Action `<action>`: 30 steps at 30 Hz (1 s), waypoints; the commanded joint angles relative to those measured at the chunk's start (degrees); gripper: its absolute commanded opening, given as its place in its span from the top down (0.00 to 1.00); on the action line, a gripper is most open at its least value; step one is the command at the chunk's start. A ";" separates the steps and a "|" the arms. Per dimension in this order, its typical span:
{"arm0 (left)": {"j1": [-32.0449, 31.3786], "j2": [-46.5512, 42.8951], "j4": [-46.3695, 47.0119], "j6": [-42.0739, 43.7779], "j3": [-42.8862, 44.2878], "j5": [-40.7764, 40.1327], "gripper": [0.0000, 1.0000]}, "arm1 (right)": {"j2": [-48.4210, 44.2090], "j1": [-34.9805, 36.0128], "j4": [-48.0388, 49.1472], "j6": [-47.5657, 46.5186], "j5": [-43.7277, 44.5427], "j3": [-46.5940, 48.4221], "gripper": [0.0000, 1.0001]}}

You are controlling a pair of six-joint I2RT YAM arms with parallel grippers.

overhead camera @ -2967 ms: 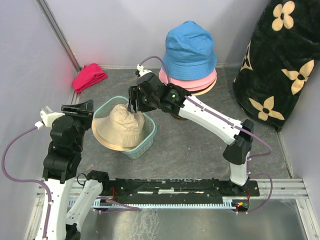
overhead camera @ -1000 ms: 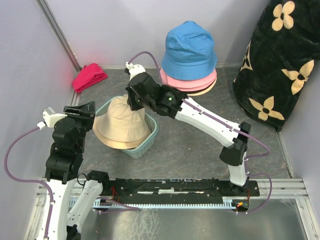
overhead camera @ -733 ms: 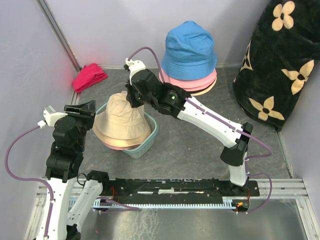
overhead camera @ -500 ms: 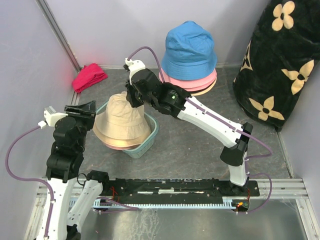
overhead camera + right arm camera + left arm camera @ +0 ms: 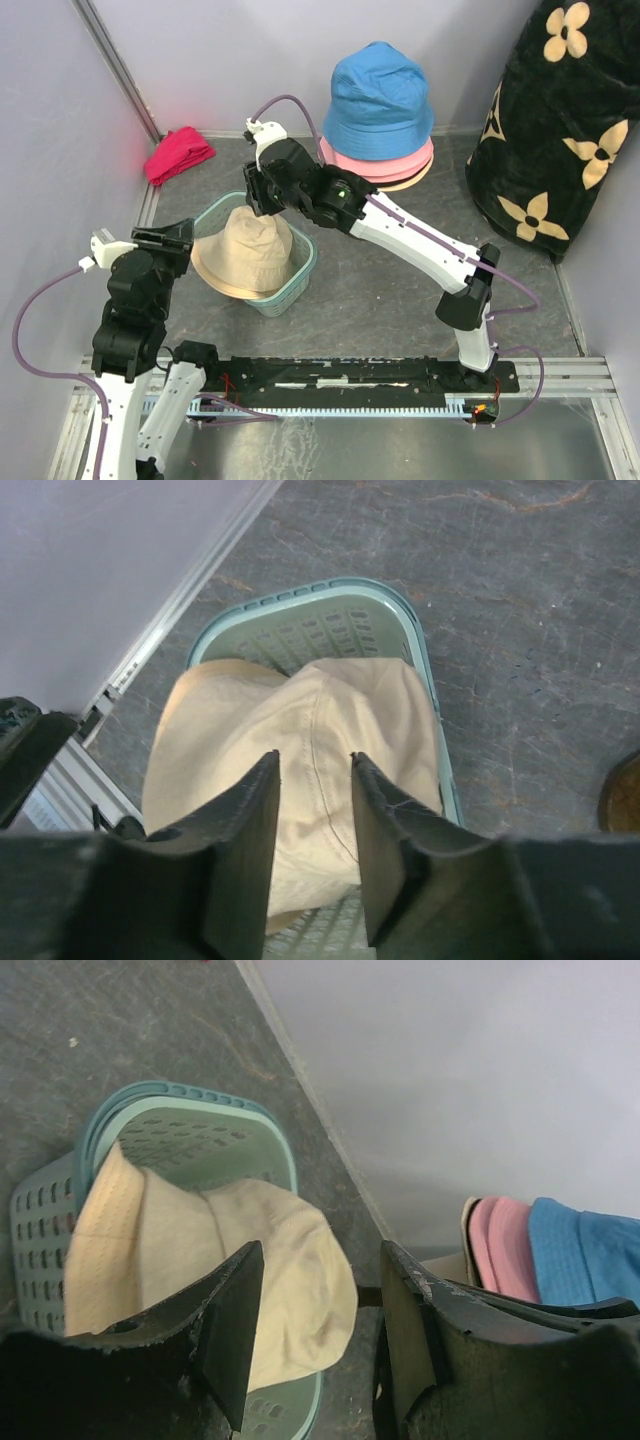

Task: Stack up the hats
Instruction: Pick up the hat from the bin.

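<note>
Seen from above, a grey bench (image 5: 380, 290) has two white-and-black robot arms bolted at its near edge.

A teal slotted plastic basket (image 5: 303, 268) stands left of the bench's middle. A beige bucket hat (image 5: 245, 252) sits in it, crown up. The hat's brim spills over the basket's near and left rim.

The right arm reaches across from the near right to the basket's far side. The right claw (image 5: 313, 765) hangs just above the beige hat's crown. Its wrist camera shows the two fingers standing moderately apart, with the crown's seam visible in the gap below them. They grip nothing.

The left claw (image 5: 320, 1260) is at the basket's left side, near the hat's brim, pointing across it. Its fingers are also spread moderately and hold nothing. No contact with the hat or basket can be made out.

The rest of the hats are stacked at the far edge of the bench, right of middle. A blue bucket hat (image 5: 380, 98) stands tall on top. A pink hat (image 5: 376, 163) shows beneath it as a ring of brim. A thin cream-coloured brim (image 5: 418, 178) peeks out under the pink one. What lies inside the stack is hidden.

A bundle of magenta-red cloth (image 5: 178, 153) lies in the far left corner. A large black plush item with cream flower shapes (image 5: 560, 130) fills the far right corner.
</note>
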 commanded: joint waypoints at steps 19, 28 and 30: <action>0.20 -9.39 -14.16 -14.57 -7.81 -3.34 0.43 | 2.81 -0.40 -3.07 0.32 1.66 -2.90 0.52; 0.23 -13.97 -10.89 -20.32 -13.03 -3.26 0.43 | 3.92 -1.92 -2.21 1.65 0.70 -3.82 0.57; 0.21 -13.39 -10.64 -20.35 -13.13 -3.15 0.43 | 4.25 -2.24 -2.03 1.92 0.14 -3.91 0.63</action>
